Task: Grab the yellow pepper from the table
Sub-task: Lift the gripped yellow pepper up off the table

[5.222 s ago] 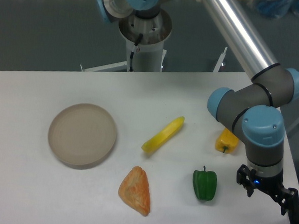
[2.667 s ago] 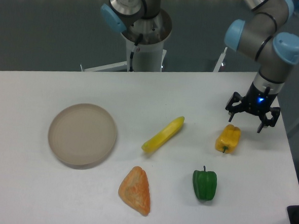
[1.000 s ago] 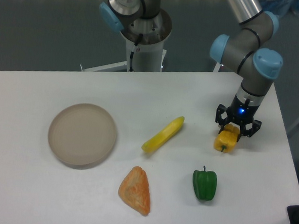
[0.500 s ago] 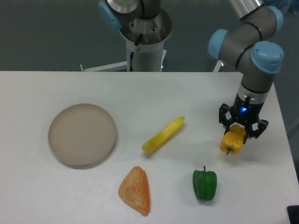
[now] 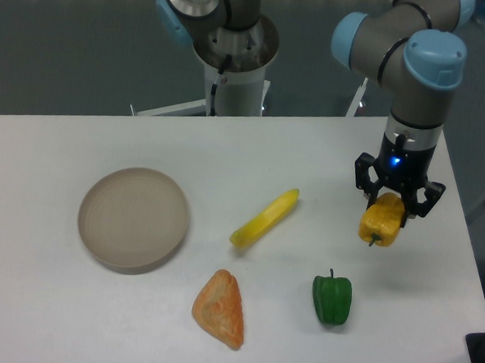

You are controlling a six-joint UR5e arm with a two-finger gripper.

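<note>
**Pepper in the grip near the right edge**

From the one fixed camera, we have the gripper (image 5: 394, 206) pointing down at a slight tilt over the right part of the table (image 5: 69, 319), its fingers clamped on the top of the yellow pepper (image 5: 382, 222). The pepper hangs directly beneath the hand, so nothing has to be reached for sideways. Its long axis runs roughly up and down, with the short dark stem poking out at the lower left. We judge it to be well clear of the tabletop, though the view does not show the gap plainly. The lift has already carried the pepper free, and it should stay up as long as the hold on its rounded lobes does not slip.

The other pieces sit apart from it on the table. The green pepper (image 5: 332, 299) lies nearer the front edge, below and left of the gripper. The long yellow piece (image 5: 264, 218) lies slantwise toward the middle. The orange wedge (image 5: 220, 309) rests close to the front edge.

The only container is the round plate (image 5: 133, 218) on the left half of the table, and it holds nothing. It stands well apart from the hand and plays no part in the task as worded.
</note>
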